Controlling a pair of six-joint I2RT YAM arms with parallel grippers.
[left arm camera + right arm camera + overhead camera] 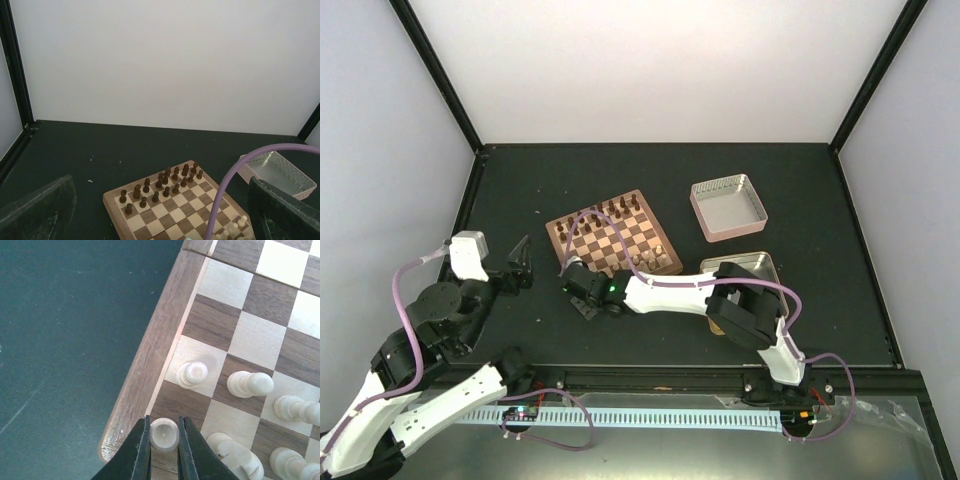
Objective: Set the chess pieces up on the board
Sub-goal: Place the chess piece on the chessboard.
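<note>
1 small cream piece (pixel 164 436) is pinched between the narrow black fingers of the right gripper (pixel 164 422). It hangs low over the dark corner square of the board (pixel 152 347), just inside the mid-brown border; whether its base touches the wood I cannot tell. I judge that the placing step is in hand, with this piece going to the corner of the pale side, beside other pale pieces (pixel 192 374) on neighbouring squares. The next move, as I see it, calls for a straight lowering until the base sits flat. After that comes a small, even parting of the fingers and a vertical lift, since the neighbours are near enough to be knocked. These pieces look like turned wood, smooth and faintly glossy with round heads, and probably light and easy to topple. The board is flat, tan and dark brown, with visible grain and a rounded corner. Dark pieces (pixel 162 185) fill 2 rows along the opposite edge. The left gripper (pixel 523 265) hangs spread wide and holds nothing, left of the board over the matte black table (pixel 520 180).
</note>
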